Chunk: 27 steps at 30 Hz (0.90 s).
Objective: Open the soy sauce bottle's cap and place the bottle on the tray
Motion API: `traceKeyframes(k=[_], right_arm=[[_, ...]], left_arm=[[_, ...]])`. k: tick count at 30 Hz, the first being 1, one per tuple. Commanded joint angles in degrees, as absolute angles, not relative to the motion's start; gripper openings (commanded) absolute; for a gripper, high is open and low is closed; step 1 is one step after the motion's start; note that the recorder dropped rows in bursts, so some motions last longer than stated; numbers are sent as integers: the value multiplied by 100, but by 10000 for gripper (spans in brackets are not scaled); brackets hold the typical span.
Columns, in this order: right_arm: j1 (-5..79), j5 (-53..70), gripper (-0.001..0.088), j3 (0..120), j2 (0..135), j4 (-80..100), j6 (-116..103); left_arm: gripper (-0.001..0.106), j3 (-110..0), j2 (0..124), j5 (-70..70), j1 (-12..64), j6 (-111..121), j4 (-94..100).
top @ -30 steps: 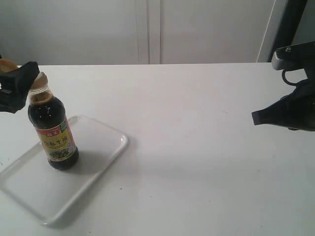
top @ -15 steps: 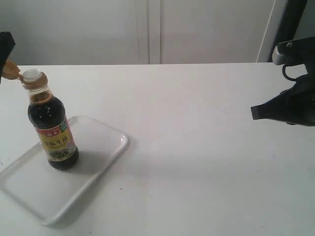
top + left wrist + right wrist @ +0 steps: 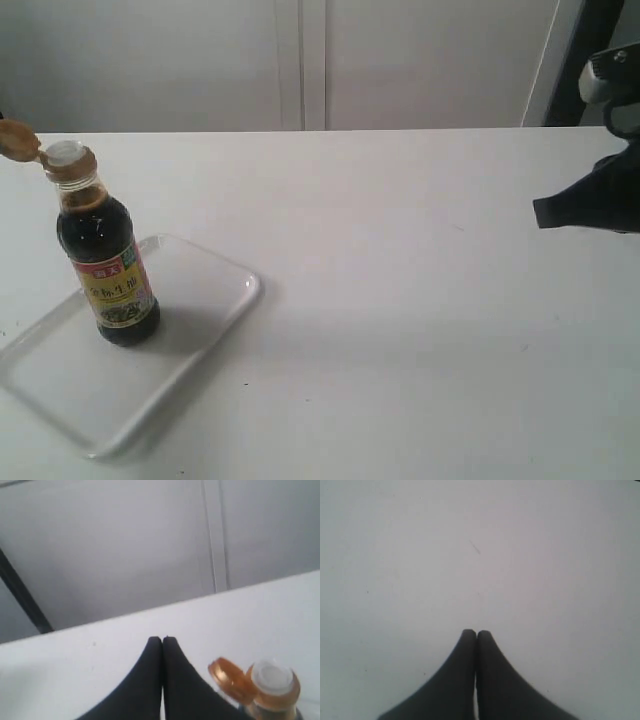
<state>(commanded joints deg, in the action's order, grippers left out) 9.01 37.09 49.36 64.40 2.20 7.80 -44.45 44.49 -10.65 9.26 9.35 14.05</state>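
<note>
**Both tools closed and empty, bottle upright on the tray**

The left tool (image 3: 162, 641) has its fingers pressed together, holding nothing, just beside the flipped-open cap (image 3: 231, 678); the exterior view does not show this tool. The right tool (image 3: 540, 212) is likewise closed and empty, well apart from the bottle, above bare white worktop (image 3: 400, 280). The soy sauce bottle (image 3: 103, 258) stands upright on the tray (image 3: 200, 330), near its middle. Its cap hangs open to the side, baring the white spout (image 3: 64, 151). Nothing else lies near the tray.
</note>
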Motion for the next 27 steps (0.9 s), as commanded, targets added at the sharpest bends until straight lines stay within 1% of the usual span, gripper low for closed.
traceKeyframes(k=[5, 10, 20, 27], right_arm=[[651, 4530, 0, 5293, 6440, 590, 491], [284, 4492, 0, 5225, 6334, 1026, -190], [166, 2839, 0, 4108, 5062, 1130, -965], [166, 2223, 0, 3473, 4158, 1134, -1005]], left_arm=[[0, -4840, 4449, -2463, 926, 935, 1393], [0, -4826, 4339, -3058, 926, 896, 1347], [0, -4083, 3456, -2347, 926, 1160, 1192], [0, -3681, 2869, -2259, 926, 1199, 1187]])
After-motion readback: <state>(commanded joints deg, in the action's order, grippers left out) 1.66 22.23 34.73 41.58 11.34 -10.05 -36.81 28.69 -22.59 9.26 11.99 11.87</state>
